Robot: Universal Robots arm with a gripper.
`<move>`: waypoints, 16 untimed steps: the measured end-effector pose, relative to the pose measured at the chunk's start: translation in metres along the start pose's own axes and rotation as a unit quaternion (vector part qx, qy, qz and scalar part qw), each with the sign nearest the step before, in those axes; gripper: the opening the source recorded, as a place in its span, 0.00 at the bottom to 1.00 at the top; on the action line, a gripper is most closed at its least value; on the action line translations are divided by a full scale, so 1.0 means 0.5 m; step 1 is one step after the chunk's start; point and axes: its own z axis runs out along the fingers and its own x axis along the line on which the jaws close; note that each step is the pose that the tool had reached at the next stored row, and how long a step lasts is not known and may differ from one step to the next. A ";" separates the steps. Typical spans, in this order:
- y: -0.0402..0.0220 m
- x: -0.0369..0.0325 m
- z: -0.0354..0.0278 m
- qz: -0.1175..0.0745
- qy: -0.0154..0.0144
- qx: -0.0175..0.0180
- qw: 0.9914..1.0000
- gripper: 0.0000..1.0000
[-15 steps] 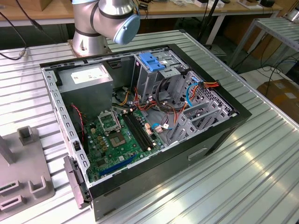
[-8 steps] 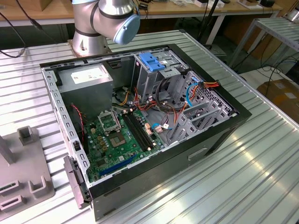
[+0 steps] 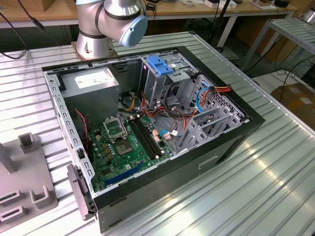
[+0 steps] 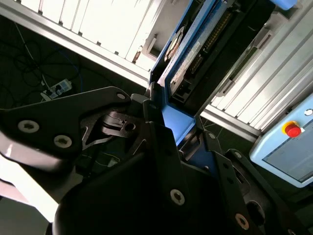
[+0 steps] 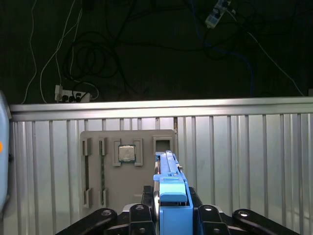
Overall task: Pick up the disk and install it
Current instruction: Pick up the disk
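The gripper (image 5: 171, 211) is clamping the disk (image 5: 171, 182), its black fingers (image 5: 146, 203) pressing in on either side with no gap showing. In the first wrist view the disk is standing edge-on between them, so mostly its blue plastic rail is facing the camera. In the second wrist view the disk (image 4: 188, 61) is showing more of itself: a blue frame along the edge, a pale label strip and a dark underside with a row of connector pins.

Beyond the held disk, a grey fixture plate (image 5: 98, 139) is lying on the slatted metal table (image 5: 244, 161), carrying a processor chip (image 5: 127, 153) in one pocket and a memory stick (image 5: 102, 171) in a slot. A pendant with a red button (image 4: 292, 129) is sitting near the table edge, and a power strip (image 5: 73, 93) is lying among cables on the dark floor.

In the exterior view the arm (image 3: 113, 19) is rising behind an open computer case (image 3: 226, 142). Inside, the power supply (image 3: 91, 83) is sitting beside the drive cage (image 3: 160, 66), the motherboard (image 3: 123, 142) is lying flat, and coloured cables (image 3: 206, 93) are crowding just beside the cage.
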 end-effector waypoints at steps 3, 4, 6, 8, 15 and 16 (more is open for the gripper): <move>0.000 0.000 -0.006 0.000 0.000 0.000 1.000 0.37; 0.000 0.000 -0.008 0.000 0.000 0.000 1.000 0.37; 0.000 0.000 -0.012 0.000 0.000 0.000 1.000 0.37; 0.000 0.000 -0.020 0.000 0.000 0.000 1.000 0.37; 0.001 0.001 -0.040 0.000 0.000 0.000 1.000 0.37; 0.001 0.001 -0.044 0.000 0.000 0.000 1.000 0.37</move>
